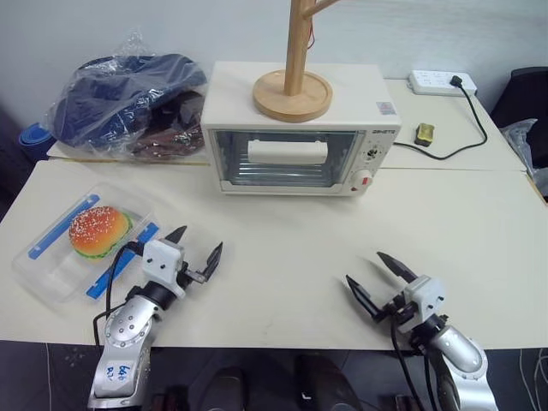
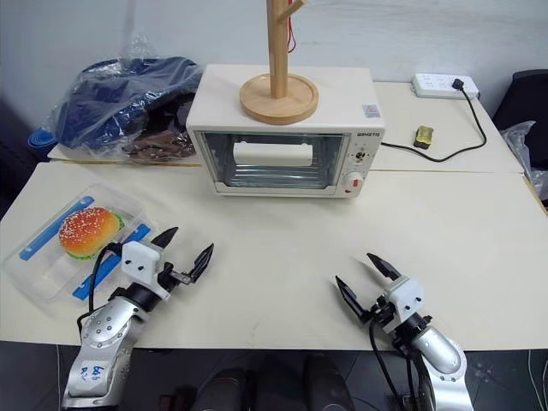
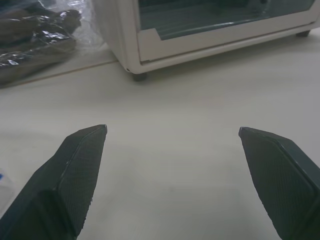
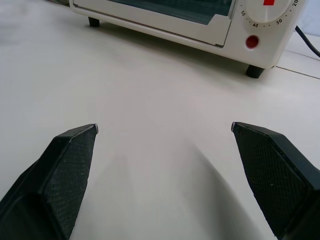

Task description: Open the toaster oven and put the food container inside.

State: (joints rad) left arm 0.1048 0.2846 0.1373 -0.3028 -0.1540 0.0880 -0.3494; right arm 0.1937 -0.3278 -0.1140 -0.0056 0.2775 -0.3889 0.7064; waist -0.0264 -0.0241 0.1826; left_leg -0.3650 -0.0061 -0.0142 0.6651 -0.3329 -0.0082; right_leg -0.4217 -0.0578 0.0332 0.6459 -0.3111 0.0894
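1. The toaster oven is parked at 12 o'clock on the bench, door shut, white bar handle seen in front of the glass.
2. A round wooden stand base is sat on top of the oven, with its post going up.
3. The food container is found at about 9 o'clock near the bench's left edge, with the toy hamburger inside and no lid on it.
4. The left tool is held just beside the container, at roughly 7 o'clock, fingers spread wide apart and nothing gripped.
5. The right tool is hovered at around 5 o'clock, also spread wide with nothing in it, well apart from the oven.
6. A crinkly plastic bag of dark cloth is dumped at 10 o'clock, just beside the oven.
7. A power strip is spotted at 2 o'clock.
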